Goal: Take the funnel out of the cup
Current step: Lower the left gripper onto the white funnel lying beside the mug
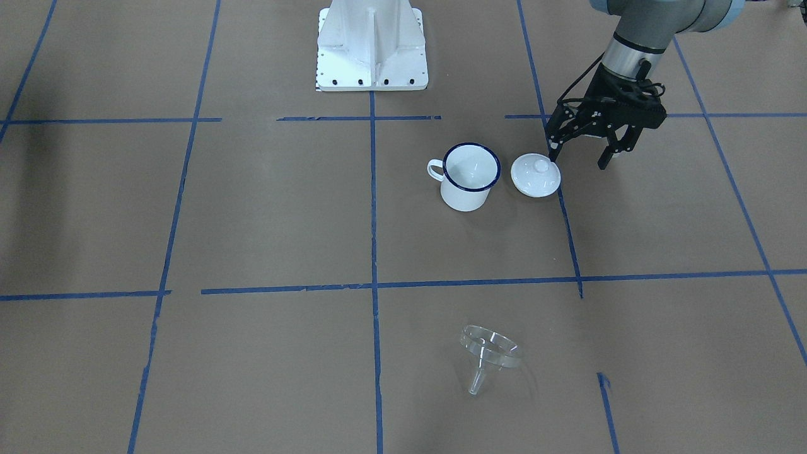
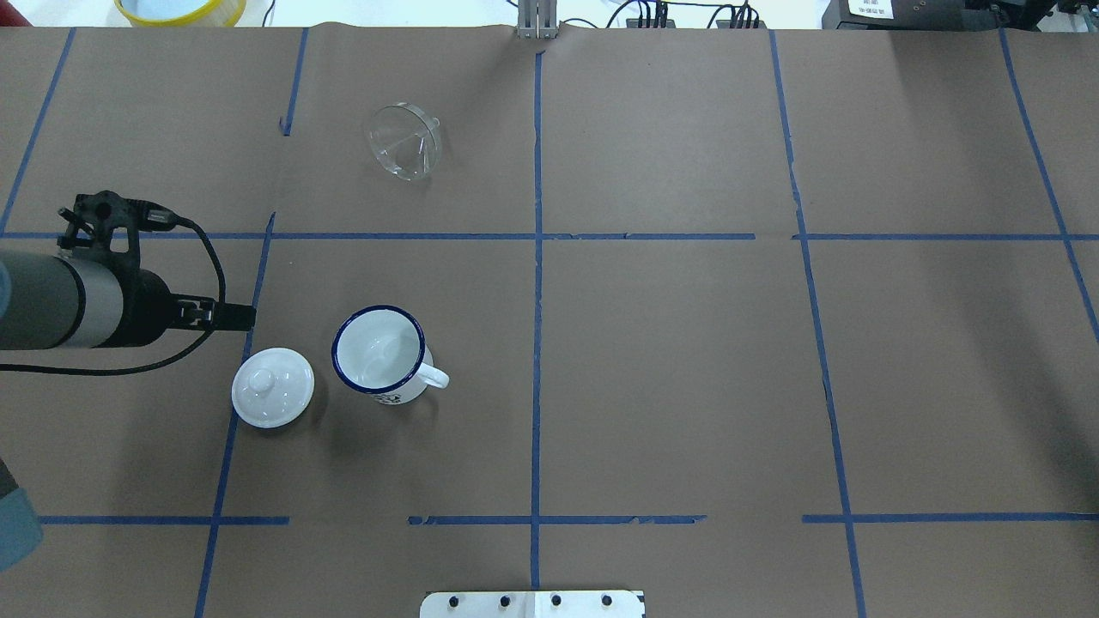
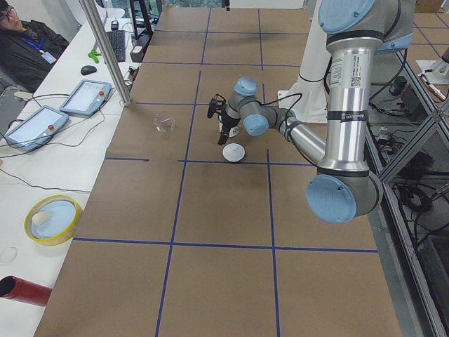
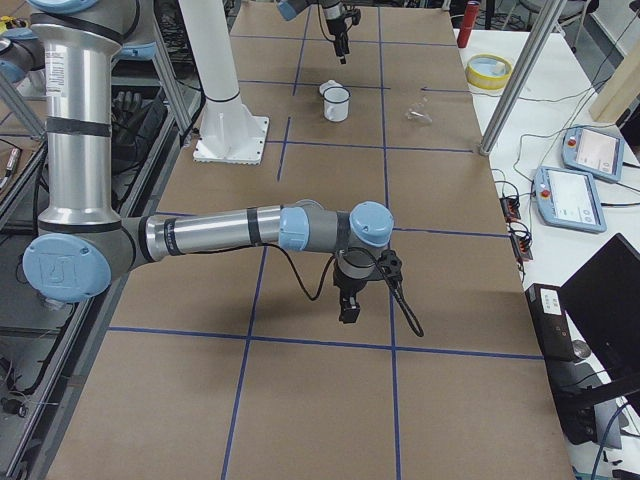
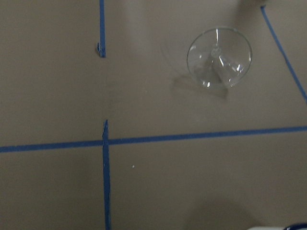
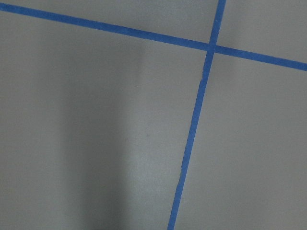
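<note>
The clear funnel (image 1: 488, 350) lies on its side on the brown table, far from the cup, spout pointing away from the robot; it also shows in the overhead view (image 2: 403, 142) and the left wrist view (image 5: 219, 57). The white cup (image 1: 470, 176) with a dark blue rim stands upright and empty (image 2: 379, 352). My left gripper (image 1: 579, 161) is open and empty, hovering just beside a white domed lid (image 1: 536, 175). My right gripper (image 4: 348, 315) shows only in the exterior right view, low over bare table far from the cup; I cannot tell if it is open or shut.
The white lid (image 2: 273, 386) lies next to the cup on the left arm's side. The robot base (image 1: 372, 47) stands behind the cup. A yellow bowl (image 3: 52, 219), a red cylinder (image 3: 24, 290) and tablets sit on the side bench beyond the table edge.
</note>
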Motion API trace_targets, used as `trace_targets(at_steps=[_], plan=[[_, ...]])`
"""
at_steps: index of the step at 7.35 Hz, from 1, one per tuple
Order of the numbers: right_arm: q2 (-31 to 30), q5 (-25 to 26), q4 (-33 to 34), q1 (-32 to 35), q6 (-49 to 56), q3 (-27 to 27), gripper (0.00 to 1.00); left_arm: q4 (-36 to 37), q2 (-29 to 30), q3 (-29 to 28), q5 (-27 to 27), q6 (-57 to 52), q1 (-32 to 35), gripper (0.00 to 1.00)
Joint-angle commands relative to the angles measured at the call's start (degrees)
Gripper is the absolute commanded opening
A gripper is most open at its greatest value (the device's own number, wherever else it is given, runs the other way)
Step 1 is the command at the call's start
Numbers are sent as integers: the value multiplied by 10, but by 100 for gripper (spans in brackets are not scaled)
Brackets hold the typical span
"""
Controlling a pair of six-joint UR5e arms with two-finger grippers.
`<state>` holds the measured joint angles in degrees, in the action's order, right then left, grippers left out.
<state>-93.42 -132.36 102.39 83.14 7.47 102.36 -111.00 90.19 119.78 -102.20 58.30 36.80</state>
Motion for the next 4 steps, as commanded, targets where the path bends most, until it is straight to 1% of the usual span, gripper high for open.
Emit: trace_targets(at_steps=[1, 2, 3, 4], plan=[[0, 0, 0, 0, 0, -1, 100, 32, 12, -30, -2, 35, -41, 100], [1, 0, 0, 0, 0, 0, 100, 32, 47, -64, 10, 38, -45, 100], [1, 0, 0, 0, 0, 0, 100, 31, 57, -86, 30, 38, -46, 100], [0, 0, 0, 0, 0, 0, 100, 31, 57, -84, 27, 39, -52, 99]])
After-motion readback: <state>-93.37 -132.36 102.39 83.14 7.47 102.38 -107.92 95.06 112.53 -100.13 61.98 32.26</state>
